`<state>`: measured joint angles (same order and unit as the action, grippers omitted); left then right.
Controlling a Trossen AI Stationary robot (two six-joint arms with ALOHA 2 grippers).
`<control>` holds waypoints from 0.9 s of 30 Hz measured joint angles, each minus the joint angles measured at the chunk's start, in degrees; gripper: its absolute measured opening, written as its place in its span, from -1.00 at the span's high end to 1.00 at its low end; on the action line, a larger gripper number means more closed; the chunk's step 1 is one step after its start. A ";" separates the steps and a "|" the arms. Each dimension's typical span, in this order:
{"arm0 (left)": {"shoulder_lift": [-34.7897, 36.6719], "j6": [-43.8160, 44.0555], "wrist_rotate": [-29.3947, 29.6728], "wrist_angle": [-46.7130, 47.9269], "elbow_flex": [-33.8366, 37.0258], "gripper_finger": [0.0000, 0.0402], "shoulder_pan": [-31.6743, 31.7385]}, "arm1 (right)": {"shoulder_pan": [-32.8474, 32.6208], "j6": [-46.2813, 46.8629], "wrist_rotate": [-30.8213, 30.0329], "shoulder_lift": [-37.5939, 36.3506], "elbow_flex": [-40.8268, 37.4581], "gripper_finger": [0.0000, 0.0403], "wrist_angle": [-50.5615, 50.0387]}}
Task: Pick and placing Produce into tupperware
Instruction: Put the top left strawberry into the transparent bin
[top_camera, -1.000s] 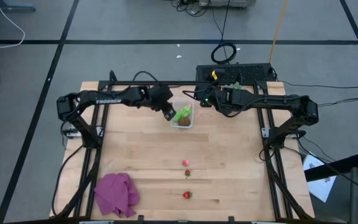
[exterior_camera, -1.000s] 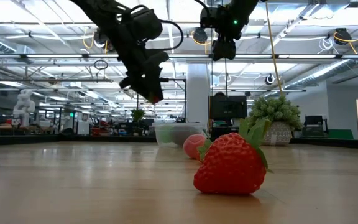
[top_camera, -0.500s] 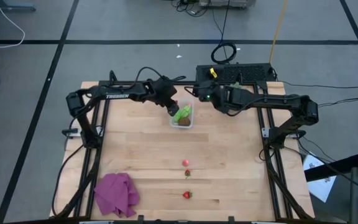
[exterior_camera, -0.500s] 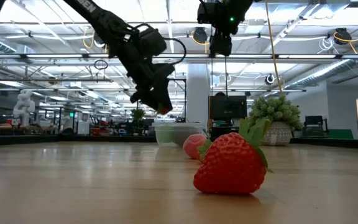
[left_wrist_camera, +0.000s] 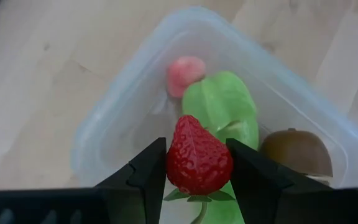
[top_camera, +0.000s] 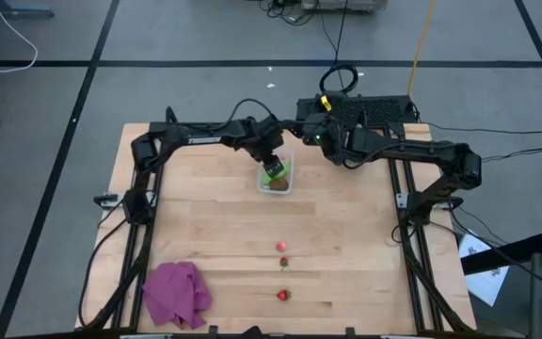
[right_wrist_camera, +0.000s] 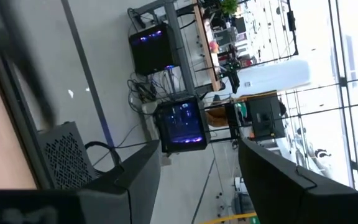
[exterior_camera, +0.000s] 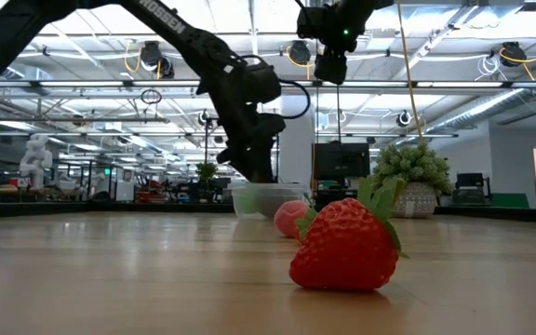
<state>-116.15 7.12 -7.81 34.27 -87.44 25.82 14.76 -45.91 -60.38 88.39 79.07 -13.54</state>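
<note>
My left gripper [top_camera: 271,170] [left_wrist_camera: 197,149] hovers over the clear tupperware [top_camera: 278,177] [left_wrist_camera: 135,106] [exterior_camera: 266,199] near the table's far edge, shut on a red strawberry [left_wrist_camera: 197,165]. Inside the tupperware lie a pale pink strawberry [left_wrist_camera: 186,74], a light green piece [left_wrist_camera: 224,109] and a brown kiwi [left_wrist_camera: 294,151]. Three small strawberries [top_camera: 281,246] [top_camera: 284,263] [top_camera: 283,295] rest on the wood nearer the near edge. My right gripper [top_camera: 320,139] [right_wrist_camera: 199,146] [exterior_camera: 331,67] is open, raised at the far edge beside the tupperware. My left gripper pinches the strawberry's red body [left_wrist_camera: 191,155] between its two fingers [left_wrist_camera: 149,165], one on each side. The fingers come from above, pointing down. The berry is lifted clear above the tupperware, its pointed tip away from the wrist and its green leaves [left_wrist_camera: 188,196] toward it.
A purple cloth [top_camera: 175,294] lies at the near left corner. A spiky pale-green plant [exterior_camera: 415,177] stands at the far right. A black box [top_camera: 365,111] and cables sit behind the far edge. Bare wood spreads across the table's middle.
My left gripper has carried the strawberry toward the table's right and down, from beside the tupperware to just over it, staying shut on the berry. My right gripper has drawn back slightly toward the far edge.
</note>
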 joint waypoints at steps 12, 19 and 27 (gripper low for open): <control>-0.38 -0.66 0.94 2.21 -1.31 0.22 -0.13 | 2.12 0.22 0.13 -0.01 0.00 -0.01 -0.43; -0.42 -1.01 0.94 2.09 -1.29 0.22 -0.06 | 2.08 0.63 0.19 -0.01 -0.01 -0.01 -0.43; -0.42 -2.12 0.81 1.88 -1.29 0.19 -0.02 | 2.04 0.66 0.20 0.01 0.00 -0.01 -0.44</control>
<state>-116.57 4.99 -7.01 36.15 -88.73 25.80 16.80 -45.25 -60.17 88.40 79.07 -13.98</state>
